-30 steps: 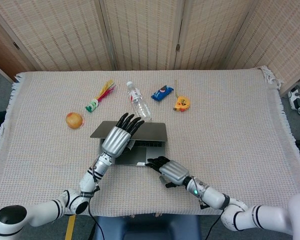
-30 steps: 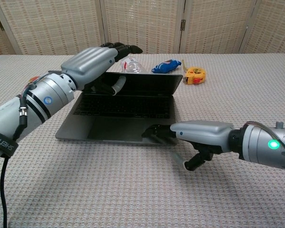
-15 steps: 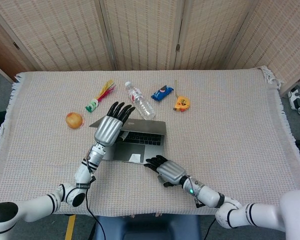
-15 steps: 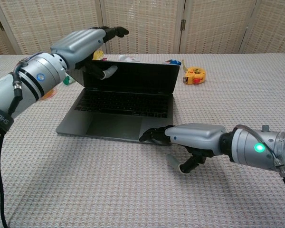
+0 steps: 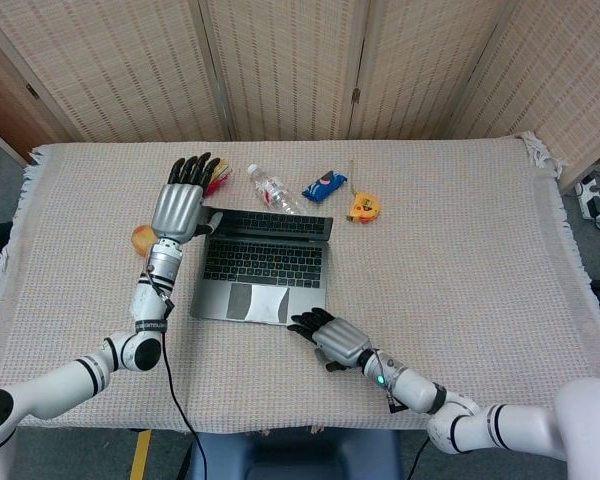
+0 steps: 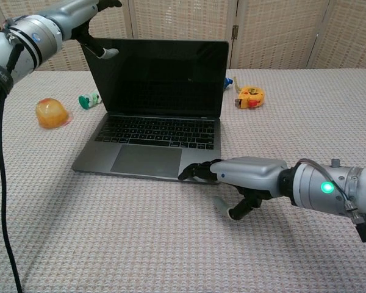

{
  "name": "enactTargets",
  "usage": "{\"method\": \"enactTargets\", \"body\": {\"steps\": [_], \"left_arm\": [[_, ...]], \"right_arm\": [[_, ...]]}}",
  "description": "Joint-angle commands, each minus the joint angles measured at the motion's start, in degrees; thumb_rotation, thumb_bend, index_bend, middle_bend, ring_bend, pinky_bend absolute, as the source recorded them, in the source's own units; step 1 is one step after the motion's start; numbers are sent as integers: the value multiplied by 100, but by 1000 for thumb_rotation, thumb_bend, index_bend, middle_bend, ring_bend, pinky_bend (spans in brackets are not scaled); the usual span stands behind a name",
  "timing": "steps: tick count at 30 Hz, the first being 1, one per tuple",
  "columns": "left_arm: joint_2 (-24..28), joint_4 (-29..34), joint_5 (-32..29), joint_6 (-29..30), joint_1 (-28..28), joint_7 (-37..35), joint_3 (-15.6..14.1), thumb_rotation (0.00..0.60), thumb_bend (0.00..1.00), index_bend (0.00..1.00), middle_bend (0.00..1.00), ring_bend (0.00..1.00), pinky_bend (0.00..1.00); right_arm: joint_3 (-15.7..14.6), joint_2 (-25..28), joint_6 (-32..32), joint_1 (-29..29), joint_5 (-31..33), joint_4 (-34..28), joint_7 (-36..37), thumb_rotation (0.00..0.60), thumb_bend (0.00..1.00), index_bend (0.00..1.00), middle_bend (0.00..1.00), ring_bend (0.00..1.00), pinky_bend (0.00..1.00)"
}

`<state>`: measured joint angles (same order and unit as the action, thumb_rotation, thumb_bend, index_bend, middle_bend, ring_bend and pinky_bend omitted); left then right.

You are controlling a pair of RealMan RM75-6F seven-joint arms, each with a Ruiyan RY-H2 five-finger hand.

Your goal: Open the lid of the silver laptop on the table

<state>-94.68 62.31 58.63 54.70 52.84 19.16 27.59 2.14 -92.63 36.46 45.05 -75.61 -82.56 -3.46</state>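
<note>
The silver laptop [image 5: 265, 265] lies at the table's middle with its lid [image 6: 161, 76] standing upright, dark screen facing me, keyboard and trackpad [image 6: 146, 160] showing. My left hand [image 5: 180, 208] is at the lid's upper left corner, fingers spread and straight, holding nothing; its thumb [image 6: 104, 52] touches the lid's corner. My right hand [image 6: 247, 174] lies low by the base's front right corner, its fingertips [image 6: 194, 173] resting on the base's edge, nothing in its grasp.
An orange fruit [image 5: 145, 241] sits left of the laptop. Behind the lid lie a water bottle [image 5: 270, 190], a blue snack pack [image 5: 324, 185], a yellow tape measure [image 5: 362, 207] and a green-capped bundle [image 6: 88, 99]. Folding screens stand behind the table.
The lid swung from about half open to upright. My left hand rose and moved back to the left with the lid's corner. My right hand stayed on the base's front edge.
</note>
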Motion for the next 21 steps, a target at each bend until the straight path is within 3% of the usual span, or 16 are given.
{"method": "enactTargets", "body": {"steps": [1,13,17,21], "left_arm": [[114,-276,-730,-333,191,317,275,600,363,16,52,0,0],[173,-783,-1998,-589,444,847,367,600,350,10,43,0,0],[343,-510,-1924,-551,310,635,281,600,345,10,43,0,0],[639,36,-1468,-321,-88,83,80,600,344,7,43,0,0]], "right_arm": [[-6,-12,-1,10,17,15,-8,600,769,0,0,0,0],[-44,-20,37,33,75,28,-52,600,771,0,0,0,0],[-48,60,223,-20,-36,-81,-27,600,771,0,0,0,0],[14,310,795,-218,-288,-375,95,600,771,0,0,0,0]]}}
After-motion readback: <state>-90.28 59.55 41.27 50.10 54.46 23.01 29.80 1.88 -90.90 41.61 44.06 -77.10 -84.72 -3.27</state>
